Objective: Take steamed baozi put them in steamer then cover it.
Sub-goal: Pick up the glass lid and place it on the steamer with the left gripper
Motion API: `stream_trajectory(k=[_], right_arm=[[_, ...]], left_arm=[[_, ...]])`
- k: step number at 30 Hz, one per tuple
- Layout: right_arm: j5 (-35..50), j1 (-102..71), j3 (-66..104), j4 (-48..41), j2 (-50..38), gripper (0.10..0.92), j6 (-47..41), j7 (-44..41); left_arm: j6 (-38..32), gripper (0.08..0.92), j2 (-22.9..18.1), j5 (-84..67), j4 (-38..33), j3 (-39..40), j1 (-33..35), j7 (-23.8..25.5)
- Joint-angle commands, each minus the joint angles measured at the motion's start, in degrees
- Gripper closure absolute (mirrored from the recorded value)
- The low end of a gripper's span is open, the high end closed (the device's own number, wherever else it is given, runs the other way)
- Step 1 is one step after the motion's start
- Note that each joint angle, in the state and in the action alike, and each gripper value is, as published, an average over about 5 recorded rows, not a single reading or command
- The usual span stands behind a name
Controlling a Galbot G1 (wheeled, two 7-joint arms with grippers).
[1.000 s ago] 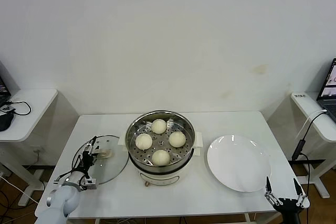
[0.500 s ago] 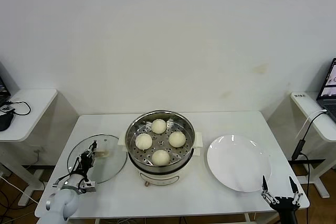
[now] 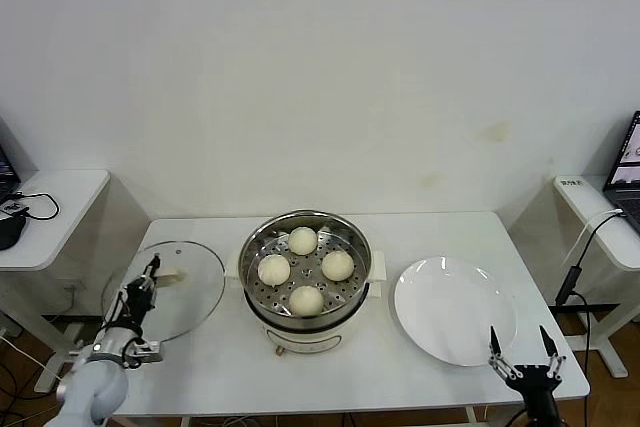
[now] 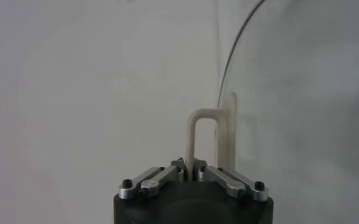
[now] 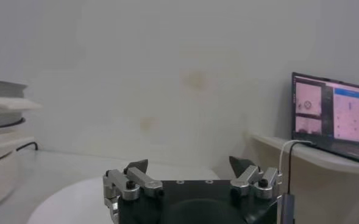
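Firmly in left gripper (image 4: 190,173) jaws — clear domed glass cover (image 3: 168,289); right gripper (image 5: 190,167) jaws apart.

Plain white wall (image 3: 320,67), white side desks (image 3: 55,202) (laptop (image 3: 625,162), perhaps).

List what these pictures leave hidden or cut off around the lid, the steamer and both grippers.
- Head view: the left gripper is too small to show its grip on the cover; the left wrist view shows the jaws closed on the handle.
- Left wrist view: the cover runs off the picture's edge.
- Right wrist view: the steamer is cut by the edge; the baozi inside are hidden.
- Head view: the right gripper is partly cut off.
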Motion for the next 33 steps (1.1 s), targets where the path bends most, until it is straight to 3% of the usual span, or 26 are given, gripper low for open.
stream_trajectory(k=[1, 10, 17, 21, 33], right_arm=[[-0.1, 0.6, -1.2, -0.4, -1.3, 0.203, 0.2, -0.1], [-0.5, 1.1, -2.0, 0.2, -2.3, 0.203, -0.5, 0.1], [-3.1, 0.7, -3.3, 1.4, -1.3, 0.203, -1.8, 1.1], [-6.2, 1.2, -3.3, 2.0, -0.1, 0.203, -3.2, 2.2], [-11.0, 2.4, -3.1, 1.7, 0.6, 0.203, -6.2, 4.5]], left_arm=[[7.1, 0.851, 6.2, -8.7, -22.1, -5.3, 6.5, 7.6], [18.5, 0.851, 11.4, -15.7, -31.3, 3.7, 2.5, 13.2], [25.7, 0.851, 10.8, -12.6, -32.0, 18.2, -4.5, 16.1], [28.4, 0.851, 7.1, -7.2, -29.2, 25.0, -9.8, 18.4], [31.2, 0.851, -12.3, 17.1, -22.9, 30.9, -17.8, 29.1]])
